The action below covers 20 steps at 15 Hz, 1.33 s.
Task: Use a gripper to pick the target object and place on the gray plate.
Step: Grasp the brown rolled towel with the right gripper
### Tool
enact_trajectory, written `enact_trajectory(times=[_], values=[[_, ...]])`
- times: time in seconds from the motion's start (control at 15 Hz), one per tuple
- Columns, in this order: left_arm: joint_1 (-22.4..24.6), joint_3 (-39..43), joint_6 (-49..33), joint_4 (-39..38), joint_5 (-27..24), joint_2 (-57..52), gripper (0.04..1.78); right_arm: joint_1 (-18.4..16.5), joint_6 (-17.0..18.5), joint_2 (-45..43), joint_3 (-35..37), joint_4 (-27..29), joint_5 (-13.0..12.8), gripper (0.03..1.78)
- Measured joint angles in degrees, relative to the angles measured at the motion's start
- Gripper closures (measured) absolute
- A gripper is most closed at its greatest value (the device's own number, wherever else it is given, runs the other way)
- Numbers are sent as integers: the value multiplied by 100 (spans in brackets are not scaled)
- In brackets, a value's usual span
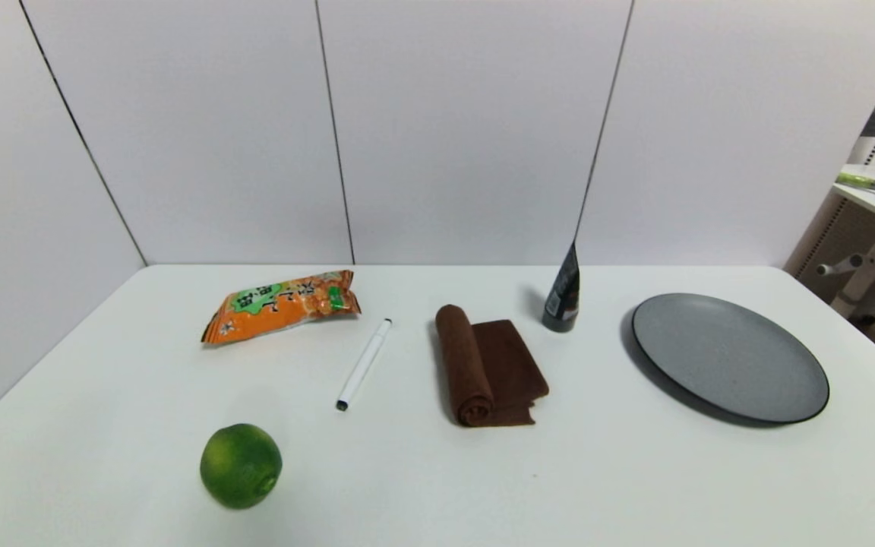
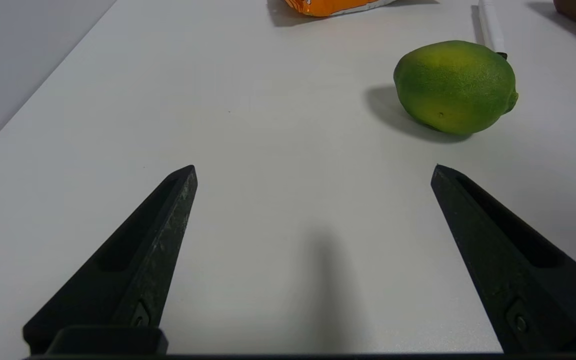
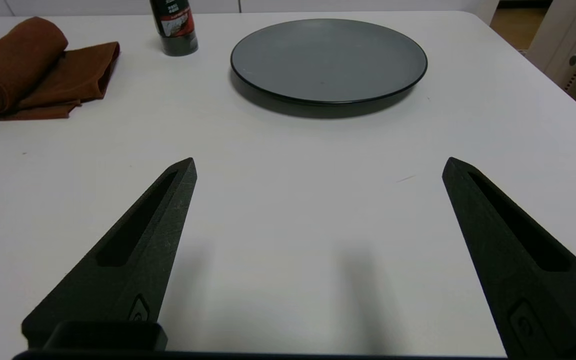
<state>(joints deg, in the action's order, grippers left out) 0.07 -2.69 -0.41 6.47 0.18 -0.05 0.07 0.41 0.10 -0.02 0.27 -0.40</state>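
Sensibly, the right gripper [image 3: 318, 165], jaws spread wide and empty, should straddle the brown towel [image 1: 487, 366] across its rolled edge; the towel lies at nine o'clock from the gray plate [image 1: 730, 355]. The left gripper [image 2: 313, 170] also gapes, idle.

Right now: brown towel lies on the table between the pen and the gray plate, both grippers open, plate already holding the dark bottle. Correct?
Not quite. The dark bottle stands on the table beside the gray plate, not on it; the head view shows the gap. The rest holds: brown towel between pen and plate, left gripper and right gripper open.
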Motion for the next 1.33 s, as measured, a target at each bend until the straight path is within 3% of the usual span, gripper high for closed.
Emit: enact_trajectory(times=[0.27,0.47,0.67,0.93,1.07,1.33], values=[[0,0,0,0,0,0,13,0,-39,119,-46,221,-4,11],[0,0,0,0,0,0,13,6,10,475,-557,538,-17,11],[0,0,0,0,0,0,13,102,16,1213,-1447,546,-163,11],[0,0,0,0,0,0,13,288,2,2675,-3165,566,-227,11],[0,0,0,0,0,0,13,592,-15,3468,-4035,563,-224,11],[0,0,0,0,0,0,13,1971,11,4854,-5425,549,-271,11]])
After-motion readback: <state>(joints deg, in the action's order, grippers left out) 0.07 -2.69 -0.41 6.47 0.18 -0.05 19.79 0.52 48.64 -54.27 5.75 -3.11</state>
